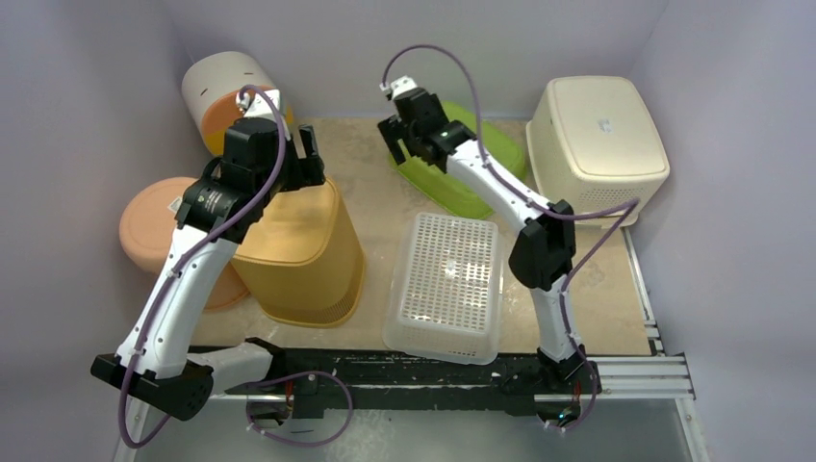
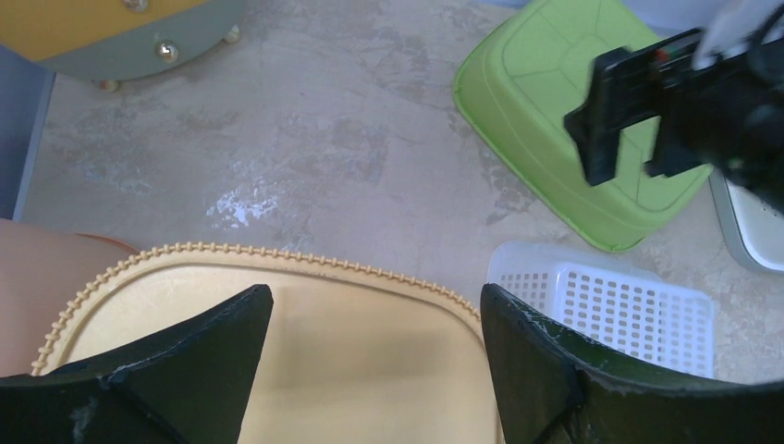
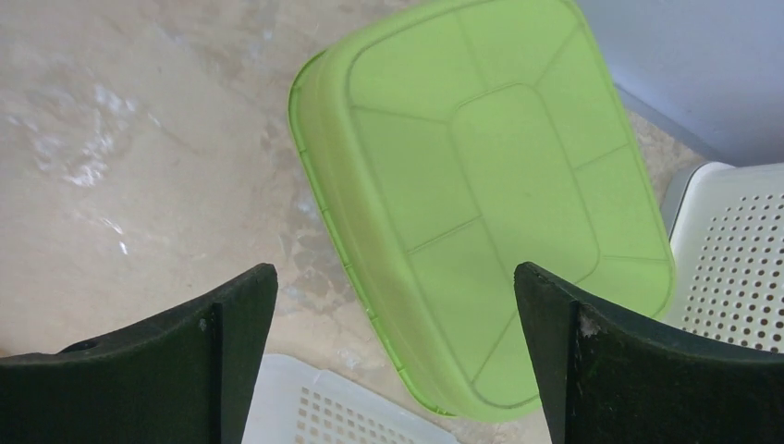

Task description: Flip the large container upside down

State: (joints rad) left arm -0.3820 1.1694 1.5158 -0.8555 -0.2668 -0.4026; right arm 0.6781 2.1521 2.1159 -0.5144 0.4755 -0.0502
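A large yellow container stands at the left of the table with its flat base up; the left wrist view shows that base with a beaded edge. My left gripper is open and empty above its far edge, jaws wide apart. A large cream bin sits at the back right, also base up. My right gripper is open and empty above the left end of an overturned green tub.
A white perforated basket lies base up in the middle front. An orange round tub sits left of the yellow container. A beige and orange cylinder bin lies at the back left. Walls close in on three sides.
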